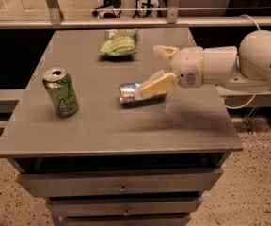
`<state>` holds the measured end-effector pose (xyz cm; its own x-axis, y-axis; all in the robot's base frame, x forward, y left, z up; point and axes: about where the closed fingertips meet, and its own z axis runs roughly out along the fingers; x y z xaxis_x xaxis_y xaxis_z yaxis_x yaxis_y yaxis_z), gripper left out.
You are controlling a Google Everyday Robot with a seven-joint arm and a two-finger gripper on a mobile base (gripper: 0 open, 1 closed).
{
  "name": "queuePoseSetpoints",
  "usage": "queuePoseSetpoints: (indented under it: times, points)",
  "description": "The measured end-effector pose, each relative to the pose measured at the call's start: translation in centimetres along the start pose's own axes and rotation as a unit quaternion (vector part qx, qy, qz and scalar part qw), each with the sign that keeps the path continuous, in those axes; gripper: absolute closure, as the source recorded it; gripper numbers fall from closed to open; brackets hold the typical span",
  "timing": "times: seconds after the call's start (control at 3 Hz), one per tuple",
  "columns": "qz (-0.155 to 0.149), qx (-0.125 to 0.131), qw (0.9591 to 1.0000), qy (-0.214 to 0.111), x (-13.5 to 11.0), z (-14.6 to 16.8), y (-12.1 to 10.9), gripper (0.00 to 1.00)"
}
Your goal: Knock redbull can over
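- Grey table (102, 131) is seen from above and in front; drawers (121, 182) are stacked under its top.
- White arm (262, 60) is seen reaching in from the right edge, level over the right half of the table.
- Gripper (160, 68) is recorded right of the table's centre, pointing left. Its two tan fingers (158, 84) are spread apart with nothing between them: one sits farther back, the other nearer the camera.
- Green can (61, 91) stands upright near the left edge, its top opened, well apart from the gripper.
- Green bag (119, 42) lies flat towards the back of the table, behind the gripper and to its left.
- Redbull can (131, 93) is found on its side at about mid-table, its silver end facing left. Its right end is overlapped by the nearer finger; contact cannot be confirmed. The can lies between the green can and the arm, nearer the arm.
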<state>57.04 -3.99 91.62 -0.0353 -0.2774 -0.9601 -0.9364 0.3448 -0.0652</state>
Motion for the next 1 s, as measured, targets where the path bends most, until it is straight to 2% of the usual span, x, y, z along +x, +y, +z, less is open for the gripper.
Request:
queuePoseSetpoints:
  times: [0.33, 0.67, 1.0]
  points:
    - [-0.019, 0.013, 0.9989, 0.041, 1.4, -4.3, -1.4, 0.0]
    - [-0.035, 0.028, 0.9952, 0.087, 3.0, -9.9, -2.9, 0.0]
    - [-0.038, 0.02, 0.9943, 0.098, 3.2, -11.2, -2.7, 0.0]
